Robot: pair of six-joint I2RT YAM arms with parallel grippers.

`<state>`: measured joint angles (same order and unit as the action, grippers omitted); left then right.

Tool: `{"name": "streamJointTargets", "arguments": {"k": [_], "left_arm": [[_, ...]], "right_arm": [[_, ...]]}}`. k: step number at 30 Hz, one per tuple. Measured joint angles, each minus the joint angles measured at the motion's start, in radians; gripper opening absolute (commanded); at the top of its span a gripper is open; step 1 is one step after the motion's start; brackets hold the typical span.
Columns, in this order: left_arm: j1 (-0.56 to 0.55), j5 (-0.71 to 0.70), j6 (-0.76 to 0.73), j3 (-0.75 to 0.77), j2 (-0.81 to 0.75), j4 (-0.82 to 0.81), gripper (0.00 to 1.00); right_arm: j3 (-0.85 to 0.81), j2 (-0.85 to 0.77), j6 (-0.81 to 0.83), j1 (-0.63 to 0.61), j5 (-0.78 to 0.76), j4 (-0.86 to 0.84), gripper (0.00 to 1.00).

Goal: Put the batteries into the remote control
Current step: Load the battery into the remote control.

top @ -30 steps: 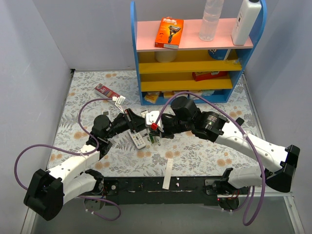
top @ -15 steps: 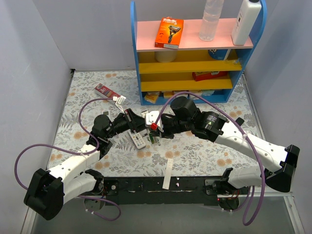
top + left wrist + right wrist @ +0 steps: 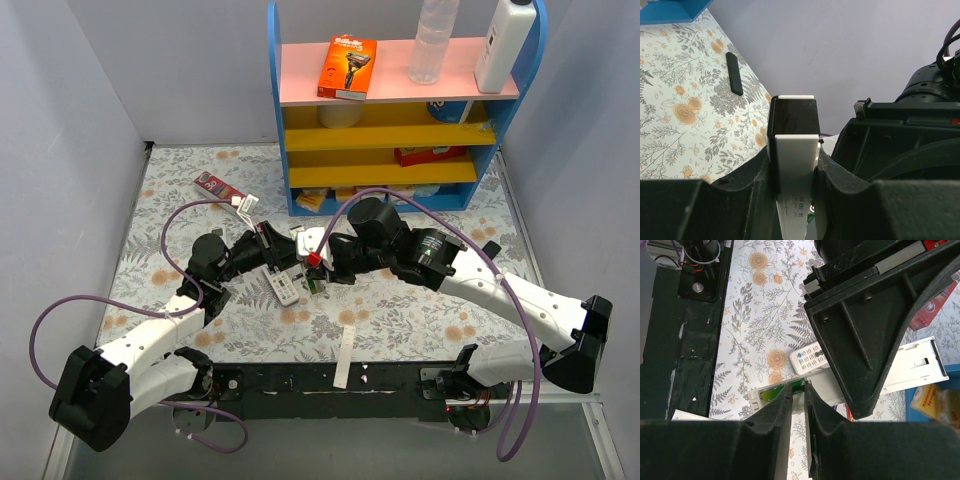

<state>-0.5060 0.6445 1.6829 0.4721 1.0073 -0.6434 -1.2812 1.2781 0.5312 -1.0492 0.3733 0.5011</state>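
My left gripper (image 3: 292,260) (image 3: 792,167) is shut on a long white remote (image 3: 795,150) with a black end and holds it over the flowered table. In the right wrist view the remote (image 3: 915,362) lies crosswise, its open battery bay at the lower left end. A green battery (image 3: 771,393) (image 3: 312,287) lies in that bay. My right gripper (image 3: 799,390) (image 3: 318,272) has its jaws a narrow slit apart with nothing between them. Its fingertips (image 3: 788,392) rest at the green battery's end. No other batteries show.
A second small white remote with buttons (image 3: 810,360) (image 3: 285,289) lies on the table beside the bay. There are also a white strip (image 3: 345,355) near the front edge, a black strip (image 3: 734,80), a red pack (image 3: 218,187) and a blue-and-yellow shelf (image 3: 400,150) at the back.
The right arm has shifted very slightly to the left. Both grippers and the remote stay where they were.
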Motion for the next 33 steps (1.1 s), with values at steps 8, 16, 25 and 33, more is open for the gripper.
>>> {"name": "streamJointTargets", "arguments": {"k": [8, 16, 25, 33], "left_arm": [[0.0, -0.003, 0.0, 0.001, 0.0, 0.008, 0.0], [0.0, -0.013, 0.006, 0.001, -0.002, 0.015, 0.0], [0.002, -0.048, 0.012, 0.003, -0.018, 0.047, 0.0], [0.001, -0.064, -0.002, 0.003, -0.018, 0.081, 0.0]], "right_arm": [[0.0, 0.0, 0.0, 0.0, -0.001, 0.0, 0.16], [0.026, -0.002, 0.0, 0.002, -0.008, -0.023, 0.14], [0.122, -0.04, -0.009, 0.002, -0.009, -0.096, 0.14], [0.181, -0.057, -0.03, 0.002, -0.021, -0.167, 0.15]]}}
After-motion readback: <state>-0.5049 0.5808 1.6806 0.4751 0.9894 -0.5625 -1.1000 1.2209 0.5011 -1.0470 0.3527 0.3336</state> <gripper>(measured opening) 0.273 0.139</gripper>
